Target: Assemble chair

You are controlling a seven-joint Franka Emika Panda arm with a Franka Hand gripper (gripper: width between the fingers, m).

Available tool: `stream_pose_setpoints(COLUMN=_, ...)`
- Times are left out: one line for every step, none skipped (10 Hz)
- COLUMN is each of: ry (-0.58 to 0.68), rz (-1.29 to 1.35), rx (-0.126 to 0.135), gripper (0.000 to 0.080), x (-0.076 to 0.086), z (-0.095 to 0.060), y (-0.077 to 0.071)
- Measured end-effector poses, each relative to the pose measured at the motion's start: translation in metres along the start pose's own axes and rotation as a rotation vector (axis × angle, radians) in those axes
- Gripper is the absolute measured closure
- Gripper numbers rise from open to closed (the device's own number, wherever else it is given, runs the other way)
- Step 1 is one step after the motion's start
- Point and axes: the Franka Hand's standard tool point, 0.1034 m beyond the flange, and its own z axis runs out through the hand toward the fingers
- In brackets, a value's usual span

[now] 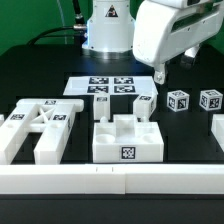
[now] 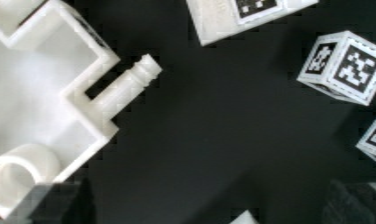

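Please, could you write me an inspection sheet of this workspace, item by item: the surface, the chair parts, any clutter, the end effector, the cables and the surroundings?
Surface: black table; the marker board lies flat near its middle.
Job's things: slotted back frame at the exterior view's left; seat block in the middle; four small tagged blocks behind it and toward the exterior view's right. All lie apart from one another.
Clutter: nothing seen.
Grippers: end effector open, holding nothing, above the table near the small tagged blocks.
Cables: seen by the arm's base, at the exterior view's back left.
Surroundings: white rail along the table's front edge; arm's base at the back.
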Motion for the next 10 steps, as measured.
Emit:
stream_pose_setpoints(ry=0.000, rz=0.000, rx=0.000, gripper=0.0150, x=0.000, z=0.000, y=0.000)
stream_pose_setpoints(ry=0.000, rz=0.000, rx=0.000, gripper=0.0150, x=0.000, z=0.000, y=0.000)
stream_pose_setpoints(ry=0.000, rz=0.000, rx=0.000, gripper=0.0150, x=0.000, z=0.000, y=0.000)
stream_pose_setpoints(ry=0.001, rz=0.000, rx=0.000, gripper=0.0150, x=0.000, z=0.000, y=0.000)
stream_pose_setpoints(ry=0.001, rz=0.000, rx=0.000, gripper=0.0150, x=0.000, z=0.000, y=0.000)
stream_pose_setpoints(ry=0.002, rz=0.055, rx=0.012, gripper=0.0150, x=-0.002, z=0.002, y=-0.002)
stream_pose_setpoints(ry=0.000, rz=0.177, rx=0.045, gripper=0.0150, x=-0.011, z=0.009, y=-0.004)
stream_pose_setpoints(ry=0.011, rz=0.216, rx=0.066, gripper=0.0150, x=-0.014, z=0.012, y=0.001)
stream_pose_setpoints(ry=0.036, rz=0.254, rx=0.082, gripper=0.0150, x=-0.016, z=0.011, y=0.006)
stream_pose_setpoints(ry=0.035, rz=0.344, rx=0.084, gripper=0.0150, x=-0.015, z=0.011, y=0.006)
